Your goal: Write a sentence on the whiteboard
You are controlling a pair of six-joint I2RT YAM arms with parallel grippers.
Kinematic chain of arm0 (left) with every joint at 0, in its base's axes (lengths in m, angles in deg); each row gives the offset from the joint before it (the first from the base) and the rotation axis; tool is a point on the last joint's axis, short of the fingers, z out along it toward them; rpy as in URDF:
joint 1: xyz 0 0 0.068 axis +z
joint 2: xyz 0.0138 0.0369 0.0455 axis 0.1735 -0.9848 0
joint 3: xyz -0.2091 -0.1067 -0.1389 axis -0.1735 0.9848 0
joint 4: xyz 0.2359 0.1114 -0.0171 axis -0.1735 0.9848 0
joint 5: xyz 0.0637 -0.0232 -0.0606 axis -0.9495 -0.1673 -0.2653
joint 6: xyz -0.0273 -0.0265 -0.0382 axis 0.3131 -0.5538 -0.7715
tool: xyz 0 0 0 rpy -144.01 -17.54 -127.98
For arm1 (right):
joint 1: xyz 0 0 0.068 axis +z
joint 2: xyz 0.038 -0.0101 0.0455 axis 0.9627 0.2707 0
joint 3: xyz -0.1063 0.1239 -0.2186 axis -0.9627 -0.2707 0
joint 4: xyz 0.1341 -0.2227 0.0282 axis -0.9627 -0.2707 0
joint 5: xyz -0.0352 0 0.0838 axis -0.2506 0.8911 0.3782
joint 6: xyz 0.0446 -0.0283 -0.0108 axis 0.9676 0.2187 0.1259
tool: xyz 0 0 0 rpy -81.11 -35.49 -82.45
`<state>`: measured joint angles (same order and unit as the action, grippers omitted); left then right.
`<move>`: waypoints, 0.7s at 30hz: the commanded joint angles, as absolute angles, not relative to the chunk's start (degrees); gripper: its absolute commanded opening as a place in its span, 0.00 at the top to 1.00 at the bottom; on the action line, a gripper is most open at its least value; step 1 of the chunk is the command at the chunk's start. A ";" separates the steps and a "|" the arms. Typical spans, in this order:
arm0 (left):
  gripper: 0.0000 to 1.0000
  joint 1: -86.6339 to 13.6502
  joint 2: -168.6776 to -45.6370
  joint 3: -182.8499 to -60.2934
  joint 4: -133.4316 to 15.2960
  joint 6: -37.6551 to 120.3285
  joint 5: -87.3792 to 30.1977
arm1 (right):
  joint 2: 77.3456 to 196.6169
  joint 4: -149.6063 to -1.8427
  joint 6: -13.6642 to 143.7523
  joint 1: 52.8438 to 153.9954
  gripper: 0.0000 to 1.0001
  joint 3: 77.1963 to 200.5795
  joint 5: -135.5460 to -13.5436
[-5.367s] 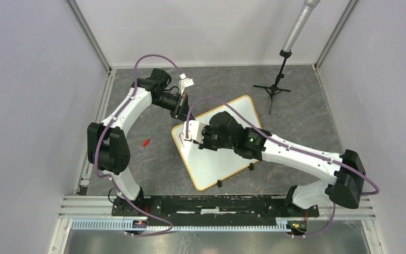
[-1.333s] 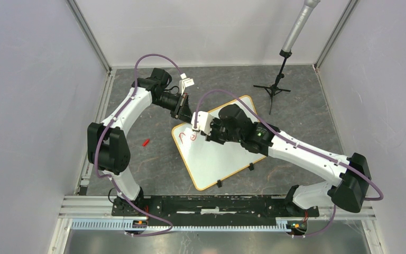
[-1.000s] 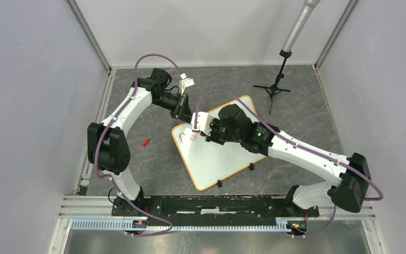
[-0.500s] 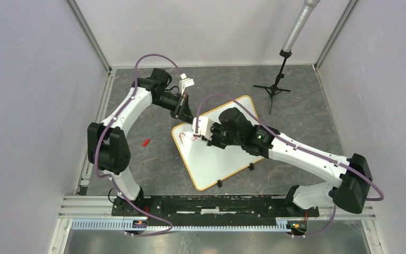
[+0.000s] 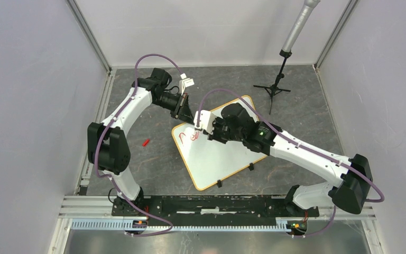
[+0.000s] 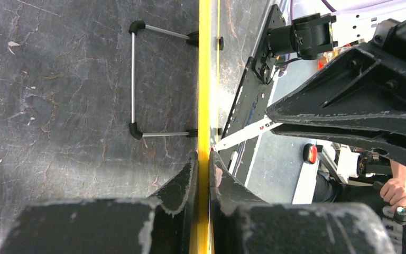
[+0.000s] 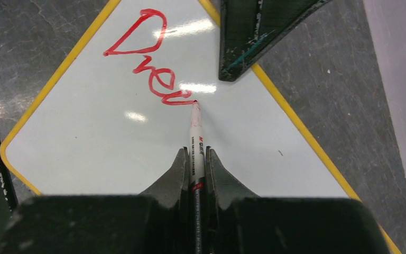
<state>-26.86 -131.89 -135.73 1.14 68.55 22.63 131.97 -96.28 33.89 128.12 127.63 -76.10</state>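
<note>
The whiteboard (image 5: 217,159), white with a yellow rim, lies slanted on the dark table. My left gripper (image 5: 186,114) is shut on its far left rim; the left wrist view shows the yellow edge (image 6: 204,79) pinched between the fingers of that gripper (image 6: 204,156). My right gripper (image 5: 197,128) hangs over the board's left corner, shut on a white marker (image 7: 196,132) whose red tip touches the board (image 7: 111,143). The sentence (image 7: 148,69) reads roughly "Dre" plus a stroke in red. From above, the sentence (image 5: 187,137) sits partly under the right wrist (image 7: 196,151).
A small red cap (image 5: 146,142) lies on the table left of the board. A black tripod stand (image 5: 276,84) rises at the back right. Two black clips (image 5: 251,167) sit on the board's near edge. A wire leg (image 6: 133,79) shows under the board. Walls close both sides.
The right gripper has worked rightward along the board with the marker, and the red writing has grown from one stroke to several letters. The left arm has stayed put.
</note>
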 commanded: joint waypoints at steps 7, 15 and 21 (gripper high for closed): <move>0.98 -29.40 -133.46 -136.10 3.08 71.63 21.18 | 133.24 -95.27 33.44 127.31 1.00 131.08 -76.27; 0.98 -29.42 -133.75 -136.16 3.07 71.59 21.24 | 132.47 -95.55 34.10 127.39 1.00 128.30 -74.59; 0.98 -29.33 -133.76 -136.24 3.07 71.48 21.20 | 131.41 -95.95 34.08 127.40 1.00 126.58 -74.47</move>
<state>-26.88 -132.11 -135.86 1.23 68.55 22.50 132.48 -96.06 33.91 127.48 127.87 -74.83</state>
